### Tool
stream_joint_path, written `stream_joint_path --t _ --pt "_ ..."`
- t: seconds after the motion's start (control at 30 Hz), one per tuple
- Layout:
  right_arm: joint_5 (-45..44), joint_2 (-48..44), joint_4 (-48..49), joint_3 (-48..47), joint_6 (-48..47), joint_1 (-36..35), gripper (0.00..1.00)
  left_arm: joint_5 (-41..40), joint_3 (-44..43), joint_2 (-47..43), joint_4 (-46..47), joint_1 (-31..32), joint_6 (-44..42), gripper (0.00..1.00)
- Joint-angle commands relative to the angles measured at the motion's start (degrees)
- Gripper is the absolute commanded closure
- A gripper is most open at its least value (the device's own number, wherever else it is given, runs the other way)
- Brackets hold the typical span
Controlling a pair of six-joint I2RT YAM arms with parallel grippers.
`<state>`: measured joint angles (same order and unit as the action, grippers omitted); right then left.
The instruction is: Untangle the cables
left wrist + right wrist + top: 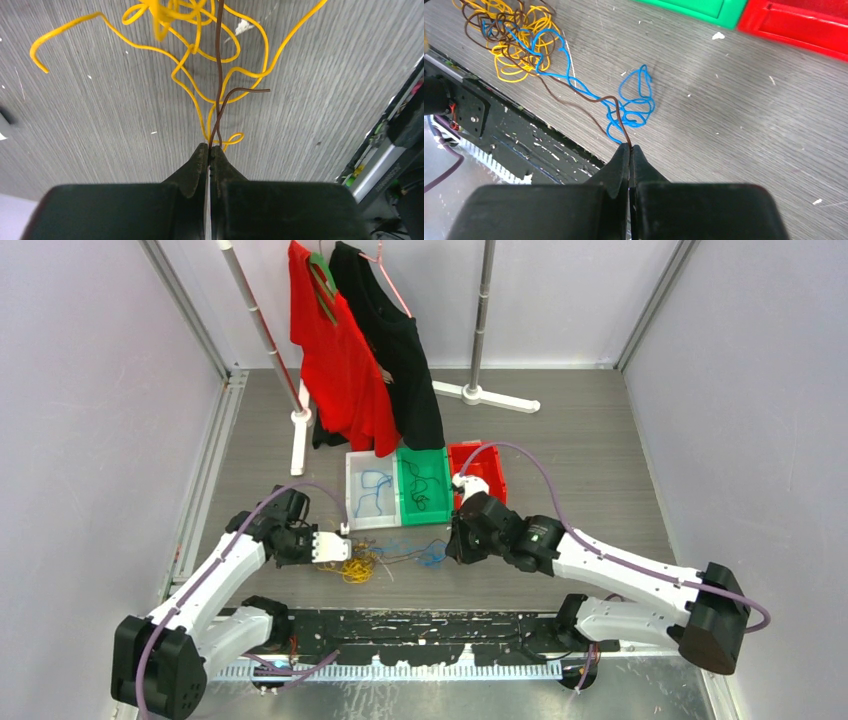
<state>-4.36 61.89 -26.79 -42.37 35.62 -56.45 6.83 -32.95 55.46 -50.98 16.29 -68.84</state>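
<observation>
A tangle of thin cables (362, 564) lies on the table between the arms, with yellow (190, 50), brown (219, 60) and blue (634, 100) cords. My left gripper (208, 148) is shut on a brown cable that runs up through the yellow loops. In the top view the left gripper (343, 547) sits at the left edge of the bunch. My right gripper (629, 146) is shut on another brown cable (594, 97) that runs past a blue loop back to the bunch (511, 35). In the top view the right gripper (456, 545) is to the right of the bunch.
Three bins stand behind the cables: a white one (371, 490) with blue cords, a green one (423, 486) with dark cords, and a red one (476, 470). A clothes rack with a red shirt (340, 370) and a black shirt (395, 340) is farther back. A black rail (420, 625) edges the table's near side.
</observation>
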Motion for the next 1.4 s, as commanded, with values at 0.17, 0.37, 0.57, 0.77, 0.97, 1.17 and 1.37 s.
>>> stream_joint_path --t 0.17,0.37,0.57,0.77,0.97,1.17,1.37 --pt "0.1 -6.8 -7.5 -3.8 -2.6 2.0 0.99 -6.8 0.1 3.1 2.4 -5.2 -9.1 1.00" --pt "-0.1 -9.5 -7.3 -4.7 -2.6 2.8 0.99 -5.1 -3.7 7.8 2.7 -8.8 -7.5 1.00" --pt "-4.4 -15.9 -14.4 -11.4 -6.2 8.2 0.99 -3.4 -5.8 9.3 0.9 -10.9 -7.2 1.00" --pt "-1.5 -20.0 -15.0 -14.3 -6.6 12.1 0.99 -3.7 -5.5 9.3 1.8 -11.1 -7.6 1.00" --pt "5.4 -18.0 -8.6 -14.2 -4.7 12.1 0.99 5.1 -12.3 7.2 -6.5 -11.1 -3.9 0.62" --pt "15.8 -11.5 -0.7 -16.9 -1.0 12.0 0.99 17.4 -20.1 3.3 -20.8 -11.1 -2.5 0.08" --pt "24.9 -4.1 10.5 -19.6 3.8 12.0 0.99 27.5 -31.4 3.9 -25.1 -11.1 6.2 0.05"
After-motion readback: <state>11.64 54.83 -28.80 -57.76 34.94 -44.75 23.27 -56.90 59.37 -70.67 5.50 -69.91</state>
